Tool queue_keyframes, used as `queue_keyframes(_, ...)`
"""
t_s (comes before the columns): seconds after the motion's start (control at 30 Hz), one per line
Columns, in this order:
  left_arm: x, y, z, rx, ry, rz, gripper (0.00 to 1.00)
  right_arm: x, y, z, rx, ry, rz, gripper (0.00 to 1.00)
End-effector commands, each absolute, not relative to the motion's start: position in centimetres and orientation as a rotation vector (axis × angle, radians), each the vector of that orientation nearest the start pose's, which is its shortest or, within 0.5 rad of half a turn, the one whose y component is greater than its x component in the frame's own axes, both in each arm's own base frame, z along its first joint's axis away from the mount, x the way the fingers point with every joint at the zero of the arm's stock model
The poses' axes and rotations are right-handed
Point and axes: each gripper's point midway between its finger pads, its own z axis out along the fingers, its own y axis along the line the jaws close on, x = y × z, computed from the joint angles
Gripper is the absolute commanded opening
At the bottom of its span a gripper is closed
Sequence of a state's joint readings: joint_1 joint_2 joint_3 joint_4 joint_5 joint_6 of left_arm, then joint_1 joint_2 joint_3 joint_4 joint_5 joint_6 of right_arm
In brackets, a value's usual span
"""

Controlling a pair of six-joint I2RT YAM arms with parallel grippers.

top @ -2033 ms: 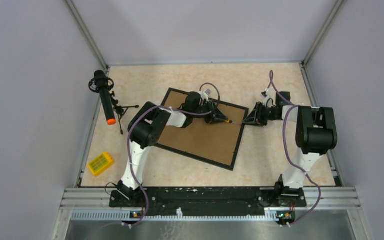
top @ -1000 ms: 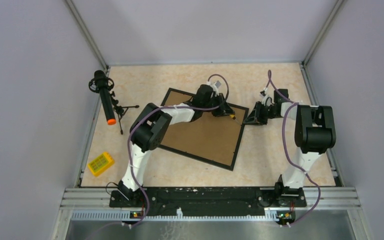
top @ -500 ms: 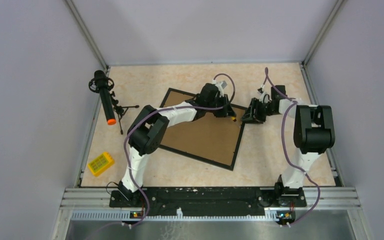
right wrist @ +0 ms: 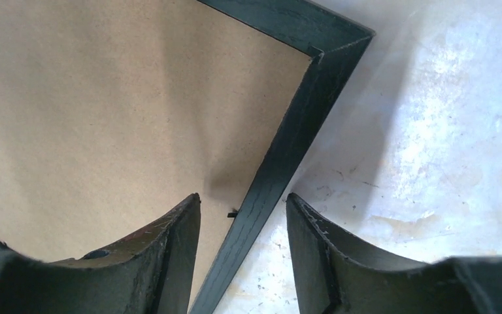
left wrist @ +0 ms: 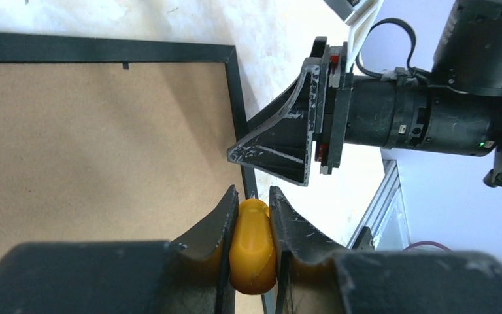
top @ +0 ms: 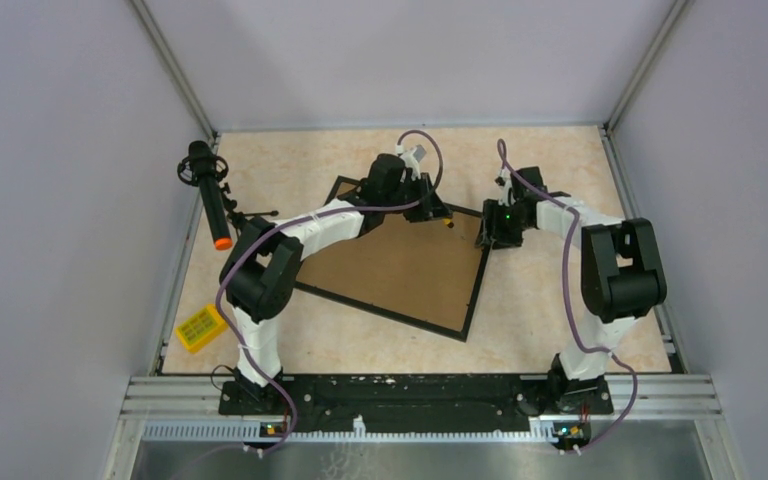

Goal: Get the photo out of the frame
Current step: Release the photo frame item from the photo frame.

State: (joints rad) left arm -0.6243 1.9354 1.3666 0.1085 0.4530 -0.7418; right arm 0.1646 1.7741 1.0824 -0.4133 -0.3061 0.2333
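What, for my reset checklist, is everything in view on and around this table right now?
frame: one, black border with brown back facing up, lying flat mid-table, skewed.
photo: none showing.
microphone: one, black with an orange tip, on a small tripod at the table's far left.
small box: one, yellow, near left of the table.
small piece: one, yellow-orange, pinched in the left gripper.
table: one, beige marbled.
left gripper: one, black, shut on the small piece by the frame's far right corner.
right gripper: one, black, open, jaws astride the frame's right edge near that corner.
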Motion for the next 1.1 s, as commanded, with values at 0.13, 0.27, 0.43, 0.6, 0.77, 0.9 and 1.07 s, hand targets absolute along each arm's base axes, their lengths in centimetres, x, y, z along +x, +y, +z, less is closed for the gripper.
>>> queue_keyframes(0.13,37.4,-39.5,16.9,0.184,2.189,-1.284,0.0,35.2,12.0,2.6,0.012,2.722,0.428,0.41)
queue_keyframes(0.27,37.6,-39.4,16.6,0.177,2.195,-1.279,0.0,34.9,12.5,2.6,0.004,2.722,0.408,0.41)
queue_keyframes(0.43,37.8,-39.4,16.2,0.165,2.204,-1.265,0.0,34.7,12.9,2.2,-0.019,2.726,0.321,0.41)
queue_keyframes(0.6,38.1,-39.1,15.8,0.148,2.212,-1.242,0.0,34.3,11.9,1.8,-0.017,2.758,0.232,0.36)
queue_keyframes(0.77,38.4,-38.9,15.5,0.126,2.224,-1.254,0.0,34.2,11.9,1.3,-0.032,2.798,0.224,0.15)
queue_keyframes(0.9,38.6,-38.5,15.5,0.122,2.218,-1.245,0.0,34.3,12.3,2.0,-0.046,2.809,0.291,0.0)
queue_keyframes(1.07,38.7,-38.2,15.1,0.107,2.23,-1.256,0.0,34.8,13.0,3.7,-0.049,2.799,0.406,0.14)
